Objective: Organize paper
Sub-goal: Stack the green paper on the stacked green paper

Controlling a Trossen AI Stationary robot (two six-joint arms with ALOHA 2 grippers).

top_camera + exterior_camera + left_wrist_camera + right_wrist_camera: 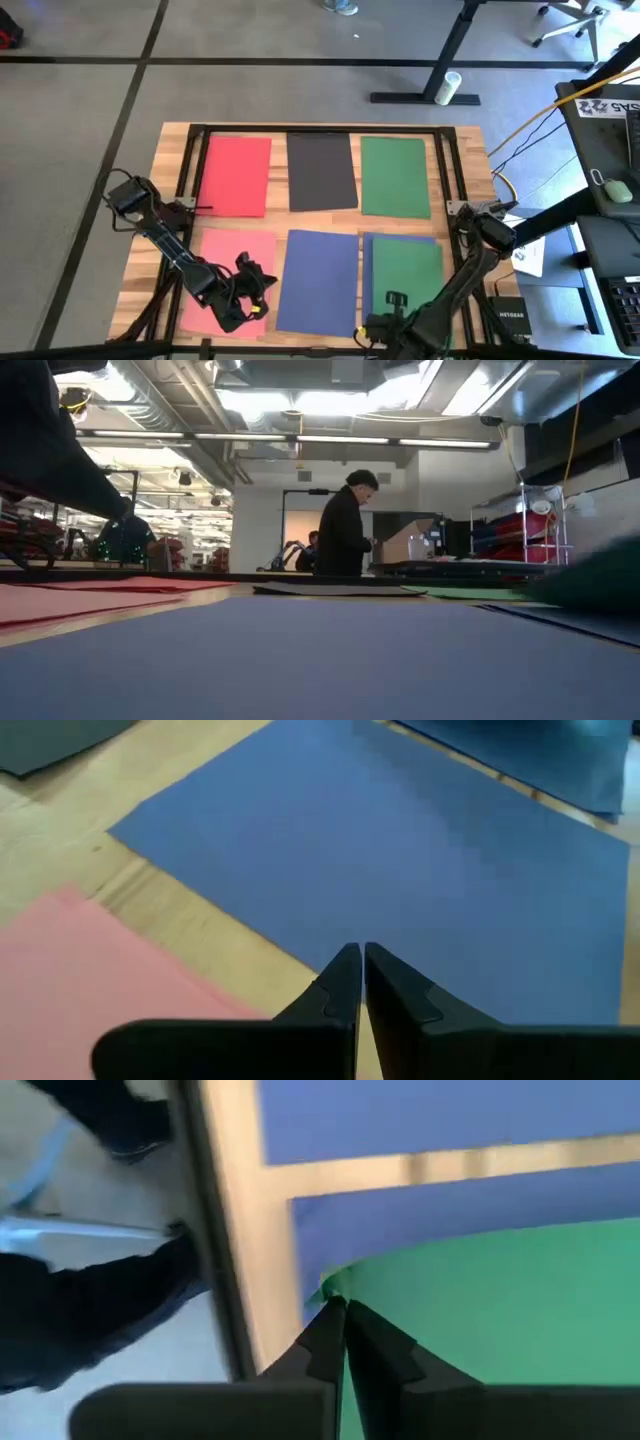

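On the wooden table [160, 215] lay flat sheets of plain paper in two rows. In the far row sat a red sheet [236, 175], a black sheet [321, 171] and a green sheet [395, 177]. In the near row sat a pink sheet [225, 262], a blue sheet [320, 280] and, to the right, a second green sheet [408, 278] lying on top of another blue sheet [367, 262] – only a thin blue strip showed along its left and far sides.

The right gripper [345, 1308] was down at the near left corner of that top green sheet, fingers pressed together on the corner, which looked a little lifted. I think it was pinching the paper. The sheet's long side ran from near to far, so the rest of it stretched away from the gripper. The right arm reached low from its base at the table's right side.

The left gripper [362, 955] hung over the right edge of the pink sheet, its fingers closed on nothing, pointing toward the blue sheet just to its right – a waiting pose, I'd guess.
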